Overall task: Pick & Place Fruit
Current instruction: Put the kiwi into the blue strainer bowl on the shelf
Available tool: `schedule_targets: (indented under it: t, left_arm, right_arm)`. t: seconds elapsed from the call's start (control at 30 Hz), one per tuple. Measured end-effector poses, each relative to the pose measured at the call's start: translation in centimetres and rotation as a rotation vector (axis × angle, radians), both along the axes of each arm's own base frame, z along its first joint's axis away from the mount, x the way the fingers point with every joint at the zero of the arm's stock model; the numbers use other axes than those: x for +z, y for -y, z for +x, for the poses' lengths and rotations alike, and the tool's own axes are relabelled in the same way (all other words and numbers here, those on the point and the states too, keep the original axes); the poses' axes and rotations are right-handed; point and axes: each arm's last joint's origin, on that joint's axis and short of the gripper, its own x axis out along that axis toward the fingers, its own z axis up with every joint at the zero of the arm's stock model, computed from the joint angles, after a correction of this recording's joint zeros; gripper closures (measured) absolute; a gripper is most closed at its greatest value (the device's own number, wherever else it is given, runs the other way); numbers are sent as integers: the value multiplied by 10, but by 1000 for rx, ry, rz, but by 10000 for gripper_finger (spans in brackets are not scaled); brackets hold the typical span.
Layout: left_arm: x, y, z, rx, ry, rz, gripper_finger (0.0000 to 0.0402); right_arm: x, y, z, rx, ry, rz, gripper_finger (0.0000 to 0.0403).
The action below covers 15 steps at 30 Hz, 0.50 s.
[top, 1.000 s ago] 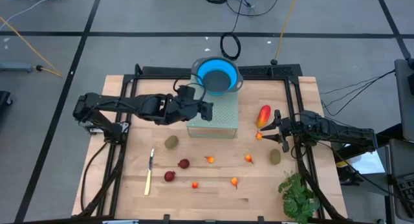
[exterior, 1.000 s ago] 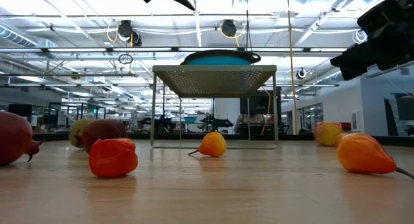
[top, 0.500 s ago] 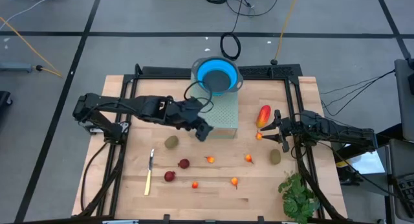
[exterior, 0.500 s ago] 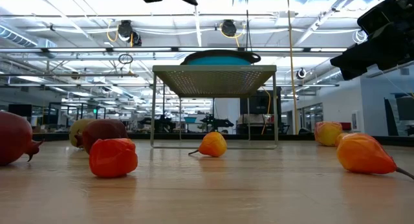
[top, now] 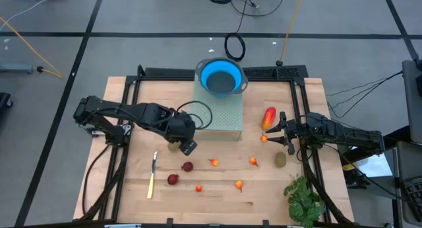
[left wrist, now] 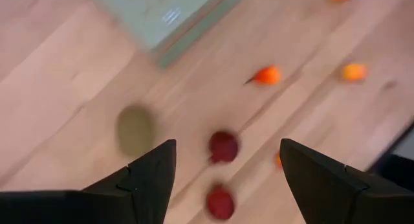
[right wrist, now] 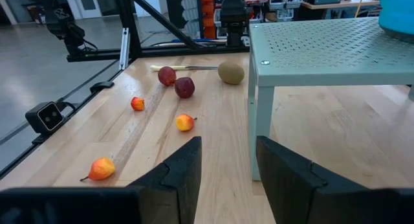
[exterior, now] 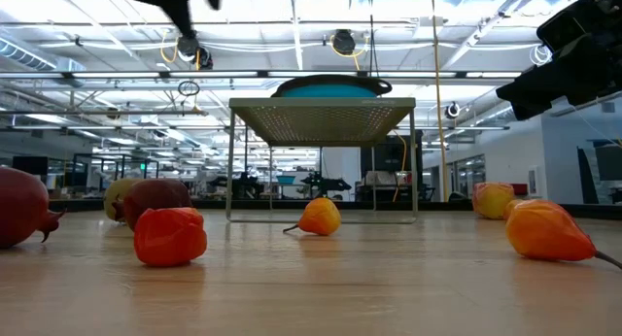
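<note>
L end effector [top: 188,147] above the brownish-olive fruit [top: 174,145] near the green perforated stand [top: 224,119], fingers wide, nothing held. R end effector [top: 279,130] by the red-and-yellow fruit [top: 268,117] at surface R side, fingers part-open, empty. Dark red fruits [top: 187,167] and small orange pieces [top: 213,163] lie scattered on surface [top: 125,188] w/ knife [top: 152,175].

My left wrist view is smeared: the olive oval [left wrist: 136,128] and red fruit [left wrist: 224,146] show only as soft blobs. In the low view a red fruit [exterior: 19,208] is cut by the frame edge.
</note>
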Motion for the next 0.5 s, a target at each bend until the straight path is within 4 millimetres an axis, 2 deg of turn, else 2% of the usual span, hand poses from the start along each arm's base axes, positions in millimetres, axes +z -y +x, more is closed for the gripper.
schedule_targets:
  t: [0.23,0.5]
  left_arm:
    - [-4,2,-21,66,-188,82,128]
    - [-4,3,-23,35,-205,124,128]
  right_arm:
    - [0,0,0,0,0,0,264]
    - [0,0,0,0,0,0,264]
